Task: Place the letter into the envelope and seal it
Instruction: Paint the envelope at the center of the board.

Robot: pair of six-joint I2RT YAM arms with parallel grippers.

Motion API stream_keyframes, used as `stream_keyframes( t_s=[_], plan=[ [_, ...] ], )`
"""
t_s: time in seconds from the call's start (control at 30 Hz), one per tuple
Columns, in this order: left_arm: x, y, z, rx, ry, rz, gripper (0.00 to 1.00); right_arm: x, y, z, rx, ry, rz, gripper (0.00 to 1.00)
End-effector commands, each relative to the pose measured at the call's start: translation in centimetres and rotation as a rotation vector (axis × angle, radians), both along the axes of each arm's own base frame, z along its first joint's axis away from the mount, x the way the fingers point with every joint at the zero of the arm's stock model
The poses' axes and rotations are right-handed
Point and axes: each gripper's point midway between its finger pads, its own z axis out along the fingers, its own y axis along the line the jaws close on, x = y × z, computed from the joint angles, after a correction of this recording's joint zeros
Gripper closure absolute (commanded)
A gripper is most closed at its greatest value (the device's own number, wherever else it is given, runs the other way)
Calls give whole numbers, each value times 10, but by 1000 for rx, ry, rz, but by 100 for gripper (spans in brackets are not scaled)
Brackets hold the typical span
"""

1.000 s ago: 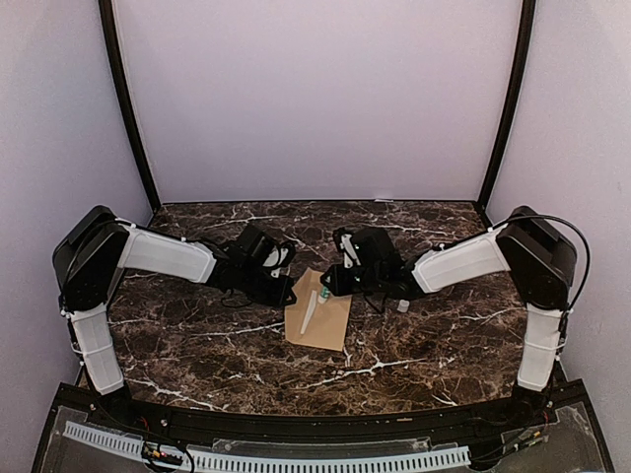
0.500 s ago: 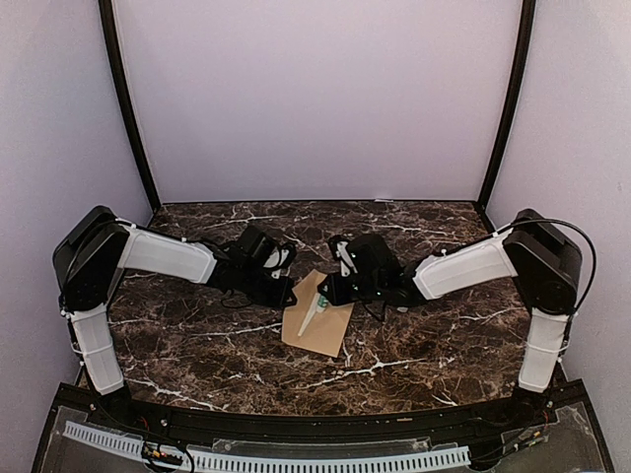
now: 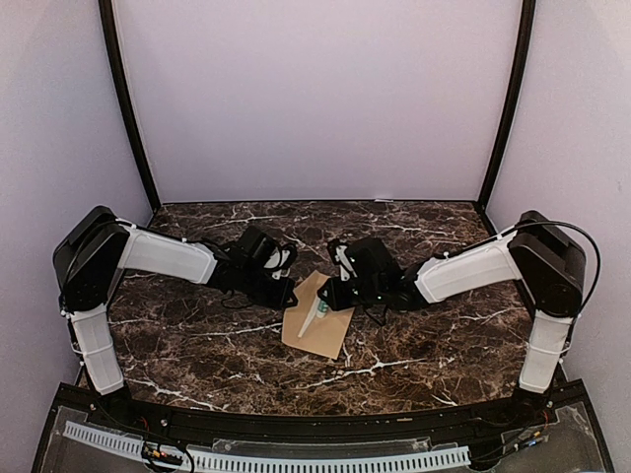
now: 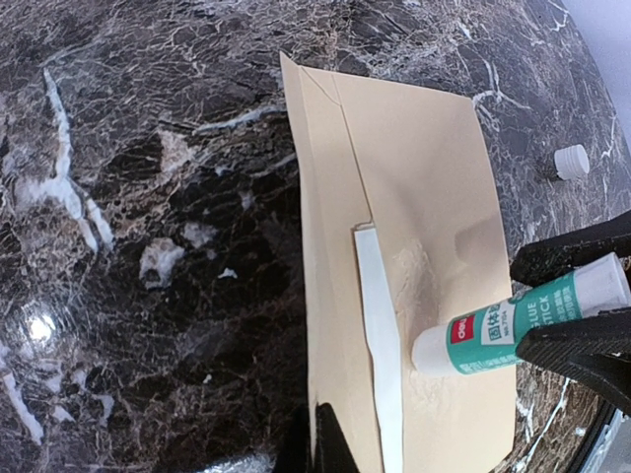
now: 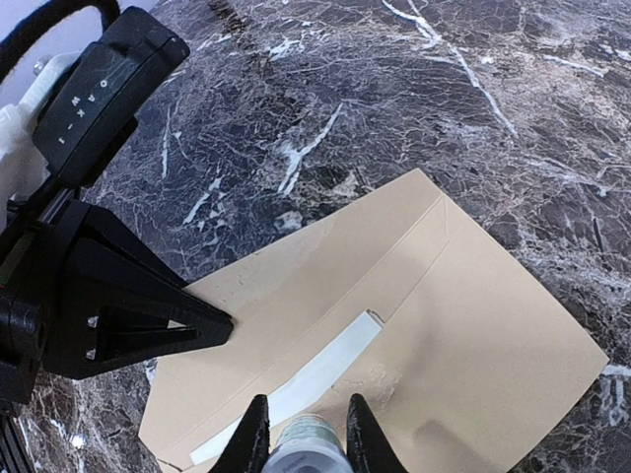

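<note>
The tan envelope lies flat mid-table with its flap folded open. A white strip of the letter shows at the envelope's mouth. My left gripper is shut, pinching the flap's outer edge. My right gripper is shut on a green-and-white glue stick. The stick's tip touches the envelope body just beside the letter strip. A whitish glue smear marks the paper there.
A small white cap stands on the dark marble table to the right of the envelope. Purple walls and two black posts enclose the back and sides.
My right gripper has moved towards me with the glue stick. The envelope has turned slightly. The left arm has stayed put.
</note>
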Motion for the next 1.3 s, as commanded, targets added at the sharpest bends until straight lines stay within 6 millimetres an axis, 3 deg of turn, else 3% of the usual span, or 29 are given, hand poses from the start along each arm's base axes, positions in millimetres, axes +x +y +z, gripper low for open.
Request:
stream_keyframes(
  t_s=[0.0,0.33,0.47,0.67,0.8,0.83,1.03,1.27],
  plan=[
    [4,1,14,-18,-34,16,100,-22,3,-17,-41,69,49,100],
    [5,0,13,-17,-35,15,100,-32,11,-14,-25,81,80,100],
    [5,1,13,-15,-37,15,100,-31,14,2,2,66,85,100],
    [4,1,12,-11,-33,13,100,-22,16,70,78,-32,67,100],
    [4,2,11,-8,-32,16,100,-10,5,115,105,-134,20,100],
    [4,2,12,-9,-32,16,100,-6,1,118,99,-149,7,100],
    [5,1,13,-16,-34,15,100,22,-18,101,46,-164,-40,100],
    [5,-1,13,-17,-33,9,100,42,-13,82,39,-150,-15,100]
  ],
)
